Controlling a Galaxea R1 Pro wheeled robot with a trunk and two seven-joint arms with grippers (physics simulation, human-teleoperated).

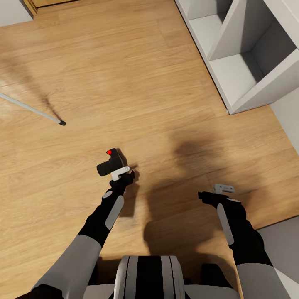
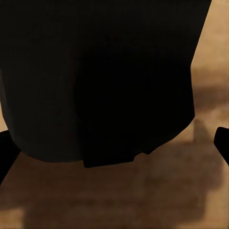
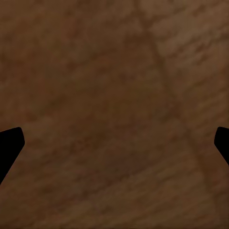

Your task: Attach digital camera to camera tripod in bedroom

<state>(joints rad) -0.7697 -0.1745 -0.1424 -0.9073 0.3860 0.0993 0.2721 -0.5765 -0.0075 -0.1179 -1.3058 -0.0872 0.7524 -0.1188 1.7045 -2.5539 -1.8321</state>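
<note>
Here the left gripper [image 1: 121, 173] is open at the camera [image 1: 110, 163] on the wood floor [image 1: 137, 91], lens pointing left. It looks rigid, light and breakable; the body is the safest hold. The right gripper [image 1: 216, 192] hangs wide, holding nothing. A tripod leg [image 1: 31, 108] shows far left.

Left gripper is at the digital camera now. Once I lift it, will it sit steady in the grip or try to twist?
The digital camera looks like a rigid, compact block, so it shouldn't flex. Its stubby lens sticks out to one side of the left gripper, so it may tend to rotate toward that side. The left wrist view shows the body wide between the fingers, which have no hold on it yet.
</note>
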